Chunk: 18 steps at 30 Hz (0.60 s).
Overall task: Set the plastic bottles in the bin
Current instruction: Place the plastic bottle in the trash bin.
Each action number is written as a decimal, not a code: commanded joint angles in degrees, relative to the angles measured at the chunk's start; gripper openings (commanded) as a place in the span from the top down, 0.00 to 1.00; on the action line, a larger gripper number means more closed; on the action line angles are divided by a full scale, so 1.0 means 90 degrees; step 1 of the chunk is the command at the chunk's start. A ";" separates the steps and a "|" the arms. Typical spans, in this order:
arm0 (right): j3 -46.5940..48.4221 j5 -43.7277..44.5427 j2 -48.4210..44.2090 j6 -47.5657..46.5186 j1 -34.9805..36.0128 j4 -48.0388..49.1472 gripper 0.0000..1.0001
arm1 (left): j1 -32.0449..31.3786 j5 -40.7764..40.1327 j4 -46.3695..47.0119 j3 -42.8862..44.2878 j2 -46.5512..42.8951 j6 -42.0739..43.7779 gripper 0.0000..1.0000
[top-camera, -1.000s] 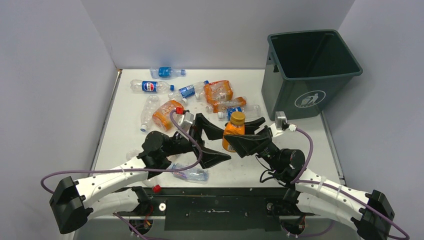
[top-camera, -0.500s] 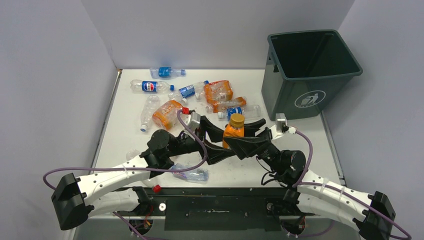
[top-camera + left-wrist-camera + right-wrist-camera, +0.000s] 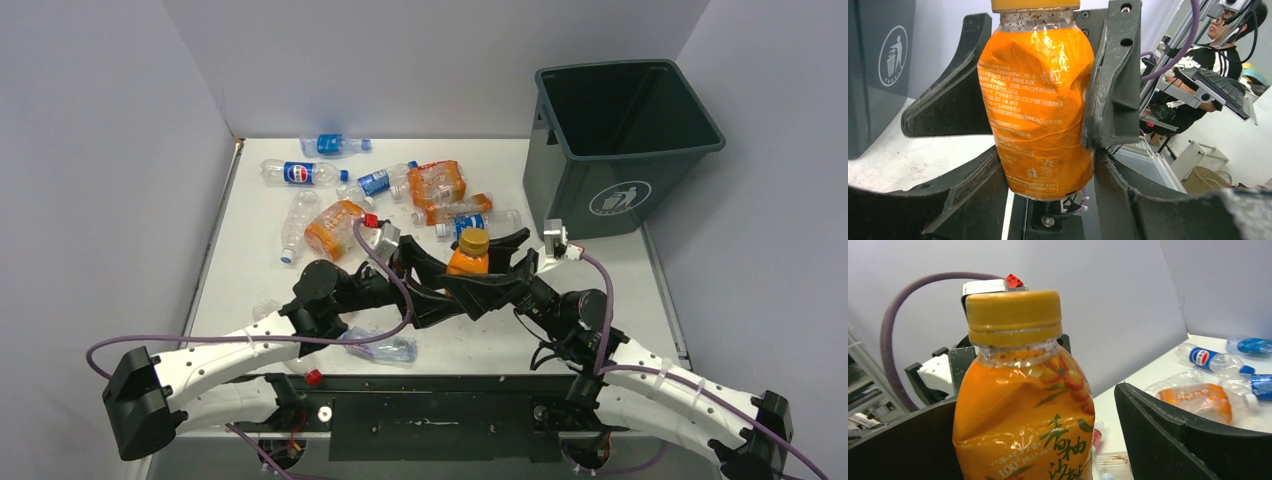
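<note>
Fingers (image 3: 973,195) of the left gripper (image 3: 1045,152) press the lower body of the orange bottle (image 3: 1040,100) from both sides, clenched on it. The plastic there is dented and creased. The right gripper (image 3: 1040,395) meets the bottle (image 3: 1023,410) from the opposite side with its fingers (image 3: 1173,435) spread. In the right wrist view one finger stands clear of the bottle, with table showing in the gap. The other lies close along its far flank, and I cannot tell whether it touches. From the left wrist, those right fingers (image 3: 1113,90) flank the bottle's upper body, above the left pair.

From above, the bottle (image 3: 467,255) is upright with its yellow-orange cap on top. It sits between the left gripper (image 3: 445,290) and the right gripper (image 3: 490,275), over the near middle of the table (image 3: 250,280). Its base is held well clear of the table.

The bin (image 3: 625,130) stands at the far right corner, mouth open, litter symbol facing the arms, well apart from the held bottle.

The other bottles (image 3: 437,185) lie scattered across the far left and middle of the table, clear and orange ones, several crushed. A flattened clear bottle (image 3: 380,347) lies near the front edge beside the left arm. A red cap (image 3: 314,377) rests at the front rail.
</note>
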 commanded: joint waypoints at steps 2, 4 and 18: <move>0.1374 0.0364 -0.0230 -0.1008 0.0043 -0.2508 0.02 | 0.0070 -0.0035 -0.0161 -0.0071 -0.0557 0.0146 0.97; 0.1766 0.0403 -0.0176 -0.1208 0.0042 -0.3143 0.00 | 0.0101 -0.0123 -0.0338 -0.0178 -0.0711 0.0238 1.00; 0.3306 0.0547 0.0599 -0.1809 0.0040 -0.5152 0.20 | 0.0134 -0.0268 -0.0993 -0.0344 -0.1036 0.0609 1.00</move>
